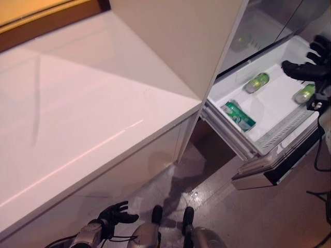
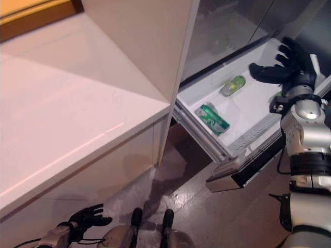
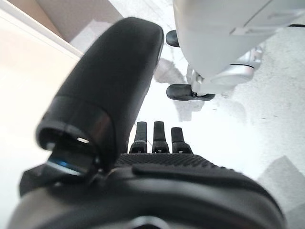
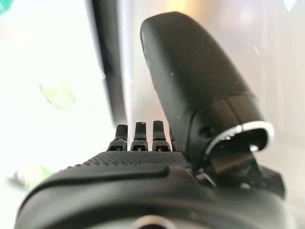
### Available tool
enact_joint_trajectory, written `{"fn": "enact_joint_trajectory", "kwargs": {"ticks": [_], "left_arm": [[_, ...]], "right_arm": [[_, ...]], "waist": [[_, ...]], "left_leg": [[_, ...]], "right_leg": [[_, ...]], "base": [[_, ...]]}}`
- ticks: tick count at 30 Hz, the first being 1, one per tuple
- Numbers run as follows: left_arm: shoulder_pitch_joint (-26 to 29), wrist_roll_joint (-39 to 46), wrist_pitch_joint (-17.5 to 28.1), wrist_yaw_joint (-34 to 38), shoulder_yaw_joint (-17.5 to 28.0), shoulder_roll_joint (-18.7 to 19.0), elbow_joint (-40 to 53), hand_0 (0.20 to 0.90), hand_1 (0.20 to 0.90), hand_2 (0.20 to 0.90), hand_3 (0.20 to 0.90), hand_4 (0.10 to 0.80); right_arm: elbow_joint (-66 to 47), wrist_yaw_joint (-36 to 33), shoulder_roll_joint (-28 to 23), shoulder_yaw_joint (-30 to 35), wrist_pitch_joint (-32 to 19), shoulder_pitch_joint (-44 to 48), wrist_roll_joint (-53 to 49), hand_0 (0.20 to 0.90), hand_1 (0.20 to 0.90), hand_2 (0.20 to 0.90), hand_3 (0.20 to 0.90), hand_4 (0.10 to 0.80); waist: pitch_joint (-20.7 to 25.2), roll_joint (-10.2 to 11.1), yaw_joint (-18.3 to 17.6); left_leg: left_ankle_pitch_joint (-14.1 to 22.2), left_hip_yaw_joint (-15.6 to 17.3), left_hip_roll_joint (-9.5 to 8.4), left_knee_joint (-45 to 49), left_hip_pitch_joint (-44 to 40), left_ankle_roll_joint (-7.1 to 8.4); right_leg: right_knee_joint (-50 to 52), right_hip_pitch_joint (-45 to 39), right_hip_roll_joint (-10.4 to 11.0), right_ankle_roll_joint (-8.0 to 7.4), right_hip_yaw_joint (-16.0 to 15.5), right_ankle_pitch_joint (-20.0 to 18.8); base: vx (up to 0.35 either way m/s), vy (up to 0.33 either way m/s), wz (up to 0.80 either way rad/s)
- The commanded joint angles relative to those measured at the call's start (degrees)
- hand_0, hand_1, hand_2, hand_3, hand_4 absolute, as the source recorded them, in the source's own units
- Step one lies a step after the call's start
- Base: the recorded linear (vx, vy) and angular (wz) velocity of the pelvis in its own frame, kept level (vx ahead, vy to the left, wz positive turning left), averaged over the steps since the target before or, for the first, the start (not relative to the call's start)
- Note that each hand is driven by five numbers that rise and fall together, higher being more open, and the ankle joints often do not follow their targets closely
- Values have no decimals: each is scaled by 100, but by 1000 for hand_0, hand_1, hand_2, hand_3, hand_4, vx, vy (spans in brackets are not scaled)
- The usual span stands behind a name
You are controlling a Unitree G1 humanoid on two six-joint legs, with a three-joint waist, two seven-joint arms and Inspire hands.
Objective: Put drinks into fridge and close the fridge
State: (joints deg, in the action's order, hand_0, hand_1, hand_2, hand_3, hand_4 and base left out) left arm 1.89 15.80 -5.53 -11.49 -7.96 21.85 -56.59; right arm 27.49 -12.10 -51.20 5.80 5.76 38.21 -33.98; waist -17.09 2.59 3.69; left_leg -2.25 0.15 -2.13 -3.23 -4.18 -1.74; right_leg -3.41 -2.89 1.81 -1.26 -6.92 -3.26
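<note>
The fridge's white drawer stands pulled out at the right, under its glass shelf. Green cans lie on their sides in it: one near the front left, one further back, one at the right just under my right hand. My right hand hovers open over the drawer's far right side, fingers spread, holding nothing; it also shows in the right wrist view. My left hand hangs open low by the floor, empty.
A long white counter fills the left. The fridge's tall white side panel stands between counter and drawer. The drawer's front juts out over the brown floor.
</note>
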Motion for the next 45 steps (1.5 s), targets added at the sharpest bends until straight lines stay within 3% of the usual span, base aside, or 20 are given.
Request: {"fn": "enact_joint_trajectory", "kwargs": {"ticks": [1,8,14,20,28,37,45], "left_arm": [[-315,-203,213,60,-173,-95,-536,900,900,900,900,800],[-286,-277,345,-2,-266,-252,-740,900,900,900,900,800],[-327,-184,318,13,-323,-363,-707,900,900,900,900,800],[-336,-225,222,126,-359,-343,-690,900,900,900,900,800],[-267,93,186,319,-348,-302,-562,900,900,900,900,800],[-173,461,346,333,-354,-250,-445,900,900,900,900,800],[-241,524,344,365,-348,-267,-296,900,900,900,900,800]], "right_arm": [[-386,-810,-102,497,-1164,-499,-283,900,900,900,900,800],[-391,-1076,673,1007,-1758,-1436,-642,900,900,900,900,800],[-199,-1149,1054,1055,-1864,-1869,-711,900,900,900,900,800],[81,-929,1183,1047,-1871,-2073,-1014,900,900,900,900,800],[330,-303,1055,858,-1724,-1695,-1470,900,900,900,900,800],[424,960,894,270,-1665,-656,-1711,900,900,900,900,800],[539,1332,832,-436,-1541,403,-1489,900,900,900,900,800]], "waist": [[1032,-68,-203],[1178,-133,-369],[1094,-122,-378],[750,-58,-272],[296,-122,-95],[-150,-212,156],[-292,-219,461]], "left_leg": [[774,332,-62,598,127,101],[993,434,-45,765,-94,45],[1374,413,-70,1430,-13,-67],[1934,210,-154,2492,496,-261],[2210,77,-239,3494,1352,-446],[2077,13,-385,3995,2178,-495],[1801,-97,-403,3814,2317,-431]], "right_leg": [[738,120,-122,-168,28,778],[894,-30,-42,-176,125,902],[1297,-5,99,-88,116,1072],[2164,367,283,95,29,1416],[3317,1178,403,277,-65,1711],[4240,2082,539,399,-248,1864],[4354,2240,506,417,-310,1846]], "base": [[37,21,-23],[62,19,-19],[60,24,-2],[35,15,5],[-33,58,14],[-83,77,10],[5,43,4]]}}
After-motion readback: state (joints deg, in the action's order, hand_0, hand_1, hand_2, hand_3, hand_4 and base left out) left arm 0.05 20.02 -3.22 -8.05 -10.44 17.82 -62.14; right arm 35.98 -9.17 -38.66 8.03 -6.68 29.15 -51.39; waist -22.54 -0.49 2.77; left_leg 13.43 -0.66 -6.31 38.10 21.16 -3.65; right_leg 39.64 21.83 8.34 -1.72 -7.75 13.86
